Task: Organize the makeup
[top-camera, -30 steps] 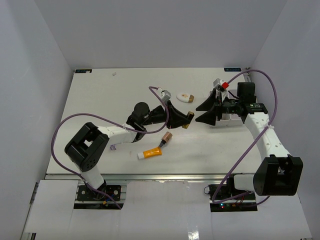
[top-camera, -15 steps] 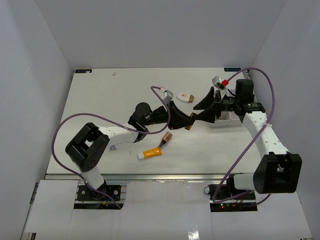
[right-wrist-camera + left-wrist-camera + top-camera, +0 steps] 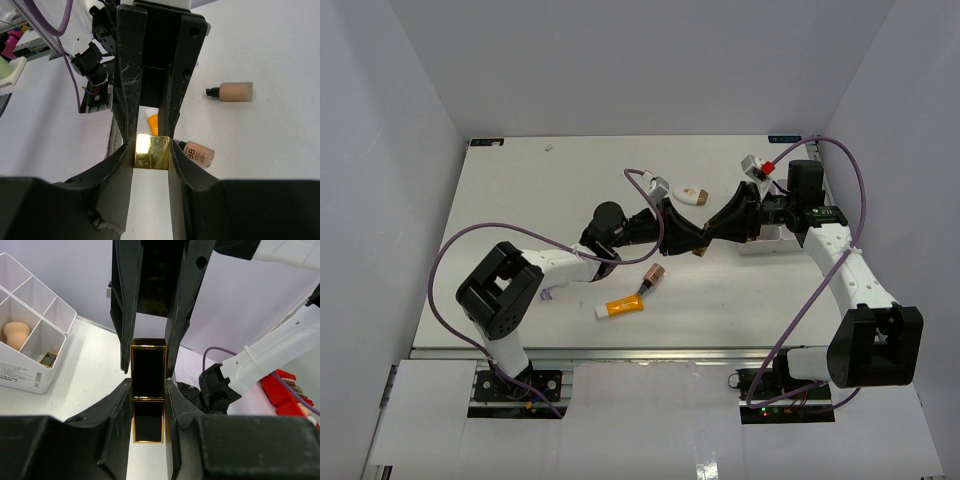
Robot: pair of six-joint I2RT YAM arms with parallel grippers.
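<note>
The black-gold case (image 3: 701,241) is held in the air between both grippers, above the table's middle. My left gripper (image 3: 691,239) is shut on its black body (image 3: 148,390), pads touching both sides. My right gripper (image 3: 711,237) meets it head-on and is shut on its gold end (image 3: 152,152). The orange tube with white cap (image 3: 620,307) and the brown lipstick-like bottle (image 3: 652,277) lie on the table below; both also show in the right wrist view (image 3: 153,122) (image 3: 200,154). The white oval compact (image 3: 692,193) lies farther back. A beige sponge (image 3: 16,333) sits in the tray.
The white divided tray (image 3: 770,246) stands under my right arm; it shows at the left of the left wrist view (image 3: 22,376). A beige bottle with a black cap (image 3: 235,91) lies on the table. Purple cables loop over both arms. White walls enclose the table.
My right gripper closed from wide open onto the case's gold end. My left gripper carried the case a little to the right.
</note>
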